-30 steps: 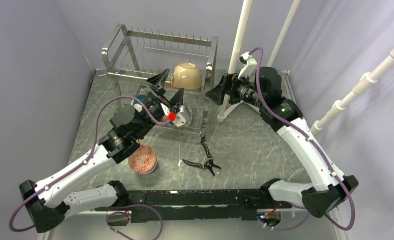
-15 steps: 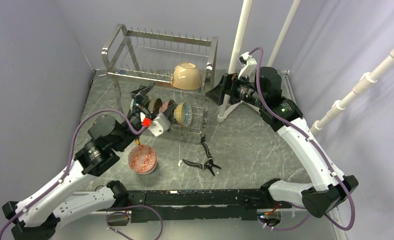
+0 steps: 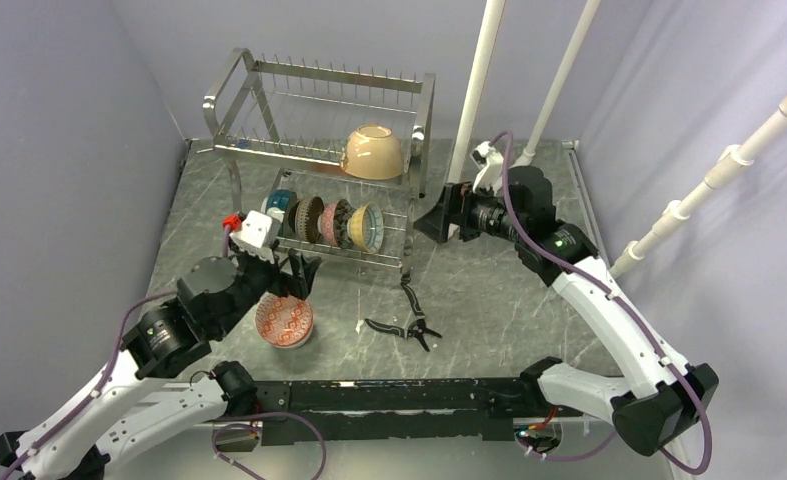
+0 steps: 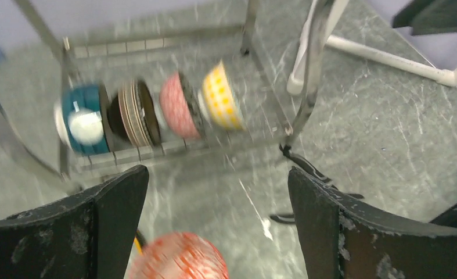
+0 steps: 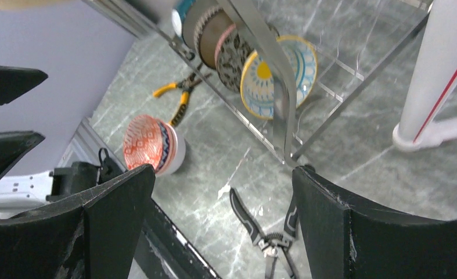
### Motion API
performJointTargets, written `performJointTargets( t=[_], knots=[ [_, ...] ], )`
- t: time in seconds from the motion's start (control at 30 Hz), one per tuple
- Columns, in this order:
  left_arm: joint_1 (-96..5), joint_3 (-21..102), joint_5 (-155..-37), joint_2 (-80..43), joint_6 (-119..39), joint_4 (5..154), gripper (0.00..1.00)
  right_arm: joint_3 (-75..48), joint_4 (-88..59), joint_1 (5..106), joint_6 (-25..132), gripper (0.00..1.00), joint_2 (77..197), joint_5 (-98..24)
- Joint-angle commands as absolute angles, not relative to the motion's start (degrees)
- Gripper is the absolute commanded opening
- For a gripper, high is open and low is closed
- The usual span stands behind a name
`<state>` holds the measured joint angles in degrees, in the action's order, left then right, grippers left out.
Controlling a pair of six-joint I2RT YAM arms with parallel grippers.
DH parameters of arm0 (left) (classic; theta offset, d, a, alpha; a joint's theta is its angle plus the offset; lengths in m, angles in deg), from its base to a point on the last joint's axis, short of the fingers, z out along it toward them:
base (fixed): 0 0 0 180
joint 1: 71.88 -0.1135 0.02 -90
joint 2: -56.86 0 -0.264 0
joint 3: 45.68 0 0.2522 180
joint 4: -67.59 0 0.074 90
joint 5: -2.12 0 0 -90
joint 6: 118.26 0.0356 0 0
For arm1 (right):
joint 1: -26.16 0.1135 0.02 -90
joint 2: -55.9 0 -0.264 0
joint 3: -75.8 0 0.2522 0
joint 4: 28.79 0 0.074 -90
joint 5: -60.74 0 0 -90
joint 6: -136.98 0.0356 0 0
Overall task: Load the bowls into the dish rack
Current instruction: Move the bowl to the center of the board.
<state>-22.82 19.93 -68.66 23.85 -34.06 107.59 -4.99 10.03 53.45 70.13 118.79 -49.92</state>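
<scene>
Bowls [image 3: 309, 218] stand four in a row on edge in the lower tier of the rack [image 3: 429, 100], and a tan bowl [image 3: 373, 152] sits up on the top tier. One red bowl [image 3: 284, 320] is still out on the tabletop [image 3: 509, 290], near left, and that looks like the last to load! The left fingers [image 4: 110, 221] are spread wide and empty, hanging well above it, so the fetch step seems to be in hand. Next they need to drop over the rim, pinch it, then tip the bowl on edge into a free slot, probably at one end of the row, without knocking its neighbours. The right fingers [image 5: 110, 232] are spread too, holding nothing, waiting just right of the rack. A second ago the left arm was reaching up high by the rack. Now it has pulled back near, its fingers wider, with the row in plain sight. The right arm has barely shifted.
</scene>
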Motion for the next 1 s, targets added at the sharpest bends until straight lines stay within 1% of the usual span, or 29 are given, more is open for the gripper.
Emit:
performJointTargets(
  t=[0.0,0.1,0.2,0.43,0.5,0.67,0.73,0.83,0.97],
  knots=[
    [-22.7,18.3,-59.1,22.5,-63.1,121.6,0.94,-0.6,6.9,53.2,71.7,0.93,116.9,-52.5],
    [-22.7,16.9,-58.2,21.2,-71.2,126.5,0.94,2.0,6.2,53.2,72.3,0.93,116.5,-52.8],
    [-22.7,15.8,-59.2,19.6,-73.6,128.7,0.94,3.7,5.8,53.2,72.7,0.93,116.3,-52.7],
    [-24.3,17.1,-56.5,13.2,-80.2,137.4,0.94,7.6,5.2,53.3,73.3,0.93,116.5,-53.7],
    [-27.4,16.3,-59.4,11.9,-80.6,138.4,0.94,9.1,4.3,53.3,73.9,0.93,116.5,-54.1],
    [-40.7,13.2,-70.7,10.8,-77.5,136.5,0.94,12.1,3.1,53.3,74.6,0.93,116.2,-54.7],
    [-44.2,12.8,-73.3,10.6,-77.0,136.2,0.94,12.9,3.3,53.3,74.5,0.92,116.1,-54.5],
    [-46.5,13.3,-75.0,8.7,-77.2,136.6,0.93,13.5,3.4,53.4,74.4,0.93,116.1,-54.6],
    [-48.5,13.2,-75.2,5.9,-79.9,138.5,0.88,14.0,3.2,53.3,74.3,0.93,116.2,-54.5]
  ],
)
